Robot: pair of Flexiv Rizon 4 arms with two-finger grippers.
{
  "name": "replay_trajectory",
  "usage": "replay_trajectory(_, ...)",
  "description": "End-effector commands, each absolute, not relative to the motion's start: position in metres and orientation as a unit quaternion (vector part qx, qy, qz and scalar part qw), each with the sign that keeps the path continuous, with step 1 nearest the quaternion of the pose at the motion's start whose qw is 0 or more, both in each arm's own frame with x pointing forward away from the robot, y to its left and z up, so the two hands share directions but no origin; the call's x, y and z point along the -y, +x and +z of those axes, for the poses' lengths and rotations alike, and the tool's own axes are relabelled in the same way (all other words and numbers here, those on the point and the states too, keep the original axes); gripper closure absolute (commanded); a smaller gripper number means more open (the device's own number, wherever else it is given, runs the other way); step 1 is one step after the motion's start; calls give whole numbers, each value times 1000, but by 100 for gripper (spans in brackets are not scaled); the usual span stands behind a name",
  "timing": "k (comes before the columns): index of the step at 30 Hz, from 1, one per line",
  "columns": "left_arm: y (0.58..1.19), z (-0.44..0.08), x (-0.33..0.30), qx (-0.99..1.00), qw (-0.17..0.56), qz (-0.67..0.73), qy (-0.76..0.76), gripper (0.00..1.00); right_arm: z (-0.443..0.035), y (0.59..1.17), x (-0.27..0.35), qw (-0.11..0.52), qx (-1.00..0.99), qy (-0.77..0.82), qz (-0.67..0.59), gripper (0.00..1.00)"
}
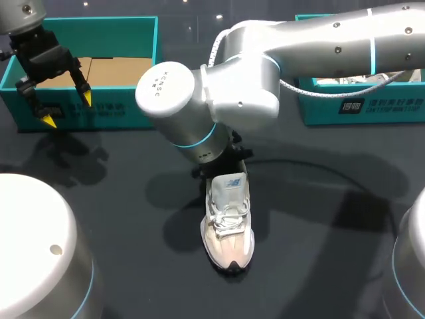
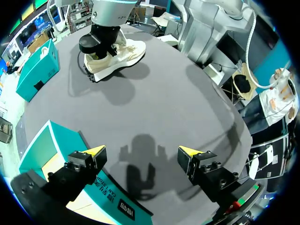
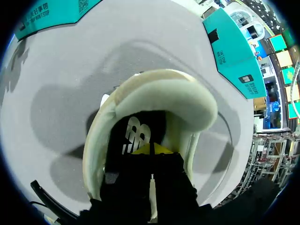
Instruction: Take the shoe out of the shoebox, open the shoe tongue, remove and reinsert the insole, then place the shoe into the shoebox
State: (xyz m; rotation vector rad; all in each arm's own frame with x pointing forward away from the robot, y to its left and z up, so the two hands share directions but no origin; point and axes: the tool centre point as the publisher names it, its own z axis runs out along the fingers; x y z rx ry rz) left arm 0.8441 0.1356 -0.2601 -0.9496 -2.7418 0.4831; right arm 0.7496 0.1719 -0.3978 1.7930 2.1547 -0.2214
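Shoe point(image 1: 229, 222) stands on the bench point(image 1: 319, 219) between two teal shoeboxes, toe toward the robot. The right fingers point(image 3: 151, 149), pressed together, reach into its opening onto the black insole point(image 3: 133, 136). The left shoebox point(image 1: 126, 109) shows a brown cardboard floor, and the left fingers point(image 1: 67, 110) hang spread over its front wall. The right shoebox point(image 1: 372, 106) holds something white point(image 1: 352, 81).

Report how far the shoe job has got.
Done: the shoe stands on the table, out of the shoebox. In hand: the right end effector is inside the shoe's opening, at the insole. Still to do: pulling and refitting the insole, then boxing the shoe.
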Motion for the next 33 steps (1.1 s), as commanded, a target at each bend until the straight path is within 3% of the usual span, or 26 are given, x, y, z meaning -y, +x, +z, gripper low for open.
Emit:
replay_trajectory(1, 844, -260, -136, 927, 100, 162, -322, 0, -392, 756, -171, 110, -759, 636, -85, 100)
replay_trajectory(7, 844, -260, -136, 927, 100, 162, -322, 0, -358, 756, -180, 124, -758, 638, -52, 100)
replay_trajectory(23, 844, -260, -136, 927, 100, 162, -322, 0, -423, 743, -188, 30, -765, 640, -67, 100)
replay_trajectory(33, 844, -260, -136, 927, 100, 162, -322, 0, -392, 714, -178, 47, -739, 667, -84, 100)
